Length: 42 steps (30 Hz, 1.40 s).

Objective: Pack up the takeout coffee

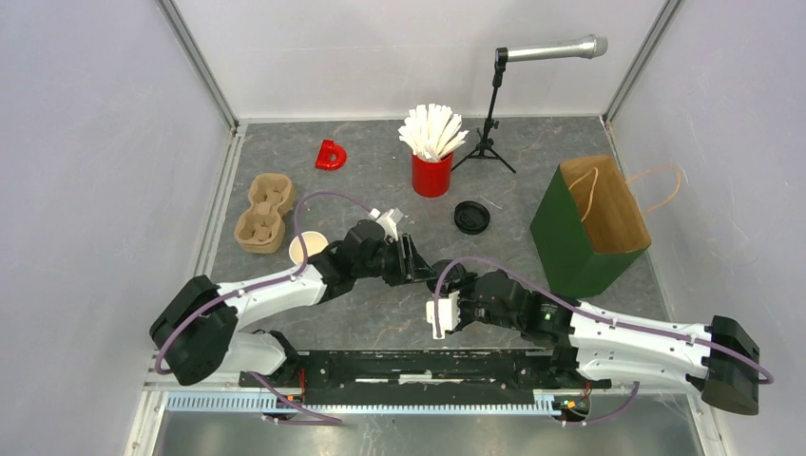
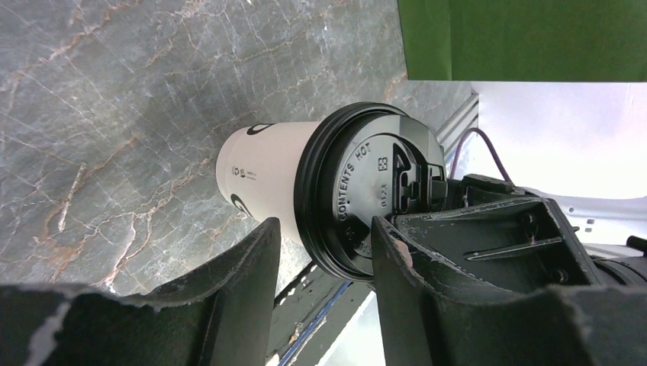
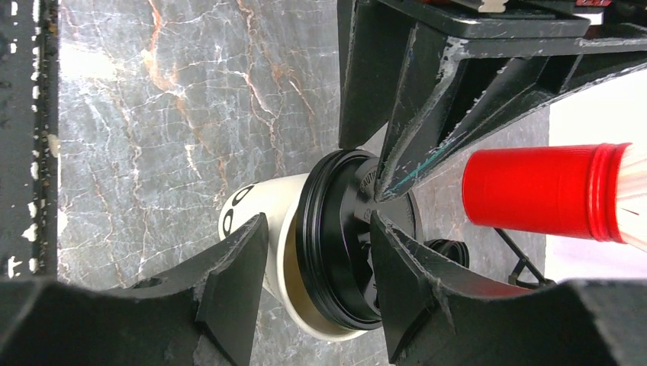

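The white cup with its black lid stands in the middle of the bench, nearly hidden from above by both wrists, while the left fingers and the right fingers each sit spread apart astride the lid's rim, whether touching it being impossible to tell.

Crowded centre, near edge free
Left gripper and right gripper hem the lidded cup; green bag blocks the right edge, carrier the left, red cup the far.
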{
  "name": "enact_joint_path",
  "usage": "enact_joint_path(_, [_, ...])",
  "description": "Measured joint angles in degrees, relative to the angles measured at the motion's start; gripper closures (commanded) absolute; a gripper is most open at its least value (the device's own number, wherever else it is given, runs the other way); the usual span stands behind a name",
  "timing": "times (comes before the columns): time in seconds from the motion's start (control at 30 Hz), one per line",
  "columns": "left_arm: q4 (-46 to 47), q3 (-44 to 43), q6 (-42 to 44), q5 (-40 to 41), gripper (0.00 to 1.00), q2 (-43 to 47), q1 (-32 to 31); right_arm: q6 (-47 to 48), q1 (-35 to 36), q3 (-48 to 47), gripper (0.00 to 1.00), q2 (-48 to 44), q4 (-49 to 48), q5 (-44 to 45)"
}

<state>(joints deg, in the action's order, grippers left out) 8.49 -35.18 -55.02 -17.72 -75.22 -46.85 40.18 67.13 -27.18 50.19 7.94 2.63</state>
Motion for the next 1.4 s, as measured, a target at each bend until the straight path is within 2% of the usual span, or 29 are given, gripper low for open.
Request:
enact_joint_path(0.1, [-2.14, -1.14, 1.09, 1.22, 0.45, 0.81, 0.02, 0.26, 0.00, 0.17, 0.42, 0.90, -1.70, 0.79])
enact_joint_path(0.3, [-2.89, -1.68, 2.19, 1.33, 0.45, 1.11, 0.24, -1.20, 0.00, 0.26, 0.31, 0.74, -2.12, 1.36])
enact_joint_path(0.7, [-2.36, -1.68, 2.21, -0.70, 0.46, -0.20, 0.11, -9.29, 0.00, 0.17, 0.23, -5.81, 3.72, -0.42])
enact_joint_path(0.87, [-2.27, -1.68, 2.21, -1.62, 0.45, -0.26, -0.37, -18.40, 0.00, 0.09, 0.26, -11.58, 1.79, 0.63])
enact_joint_path(0.97, [-2.14, -1.68, 2.21, -1.90, 0.44, -0.26, -0.81, -23.65, -0.02, 0.09, 0.23, -13.33, 0.17, 2.29])
enact_joint_path(1.1, [-1.09, -1.68, 2.21, -2.29, 0.44, -0.50, -1.03, -23.85, 0.00, 0.09, 0.20, -12.61, 0.76, 1.05])
enact_joint_path(1.23, [-0.52, -1.77, 2.21, -2.56, 0.44, -1.68, -1.20, -22.43, 0.00, 0.07, 0.21, -10.40, 3.19, 2.05])
enact_joint_path(1.4, [-0.09, -2.45, 2.23, -3.41, 0.44, -2.69, -1.40, -28.28, 0.00, -1.90, 0.23, -9.99, 5.42, 6.80])
